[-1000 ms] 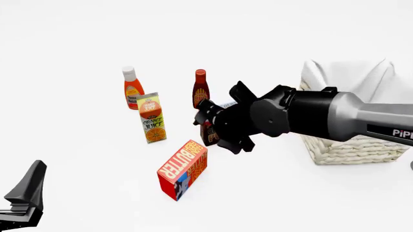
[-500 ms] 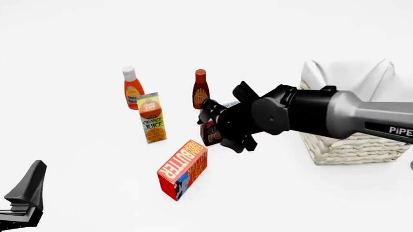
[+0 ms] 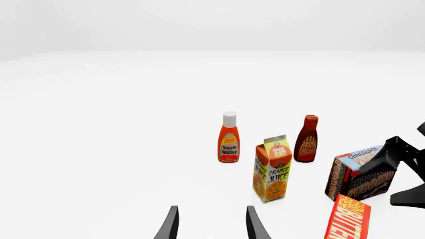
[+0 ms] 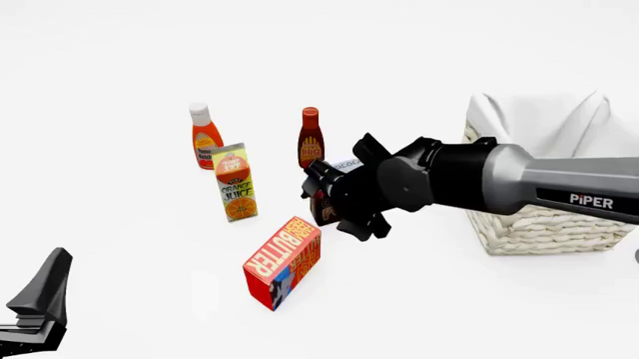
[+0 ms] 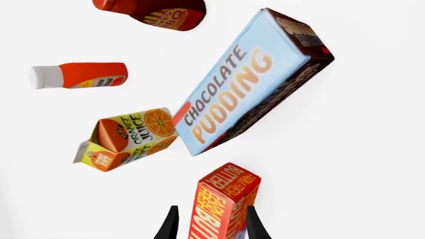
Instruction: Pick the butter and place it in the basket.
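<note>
In the left wrist view, the left gripper (image 3: 211,224) is seen with its two dark fingers parted and nothing held between them. Beyond it stand a tomato ketchup bottle (image 3: 229,137), an orange juice carton (image 3: 271,169) and a BBQ sauce bottle (image 3: 307,139). The chocolate pudding box (image 3: 357,173) is partly covered by the black right gripper (image 3: 398,169). Only one orange end of the butter (image 3: 348,220) is shown, lettered in pale yellow.

In the front view, the butter (image 4: 283,262) lies on the white table (image 4: 120,67) near its middle, resting on a long side, well apart from the basket (image 4: 544,179) at the right edge. Its orange face is turned upward, red sides are seen below it, and a blue patch is shown on the near end. The right gripper (image 4: 334,202) hangs just beyond the butter, in front of the pudding box; how far it is open cannot be told here. The left gripper (image 4: 35,310) sits at the near left corner.

In the right wrist view, the right gripper (image 5: 211,224) is seen with fingers spread, the end of the butter (image 5: 224,206) framed between them; whether they touch it cannot be told. The chocolate pudding box (image 5: 256,79) lies beyond.
</note>
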Motion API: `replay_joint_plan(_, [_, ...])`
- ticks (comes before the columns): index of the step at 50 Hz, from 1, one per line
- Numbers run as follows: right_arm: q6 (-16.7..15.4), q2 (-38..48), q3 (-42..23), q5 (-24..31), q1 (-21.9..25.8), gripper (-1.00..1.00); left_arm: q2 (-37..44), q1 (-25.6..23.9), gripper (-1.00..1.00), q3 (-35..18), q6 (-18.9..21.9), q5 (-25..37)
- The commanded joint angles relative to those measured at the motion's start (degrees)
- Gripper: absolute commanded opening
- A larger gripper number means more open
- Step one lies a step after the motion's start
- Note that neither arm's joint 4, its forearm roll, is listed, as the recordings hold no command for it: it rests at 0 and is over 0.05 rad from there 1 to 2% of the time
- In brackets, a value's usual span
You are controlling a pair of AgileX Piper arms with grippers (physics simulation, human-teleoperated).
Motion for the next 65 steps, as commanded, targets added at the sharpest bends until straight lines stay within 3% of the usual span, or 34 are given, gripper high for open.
replay_joint_plan(1, [0.2,1.5,-1.1,0.0,0.6,1.0,0.0,0.0,1.0,0.0,0.0,0.0])
replay_joint_plan(65, [1.5,8.7,-6.0,1.5,4.2,1.0,0.0,0.0,1.0,0.0,0.0,0.0])
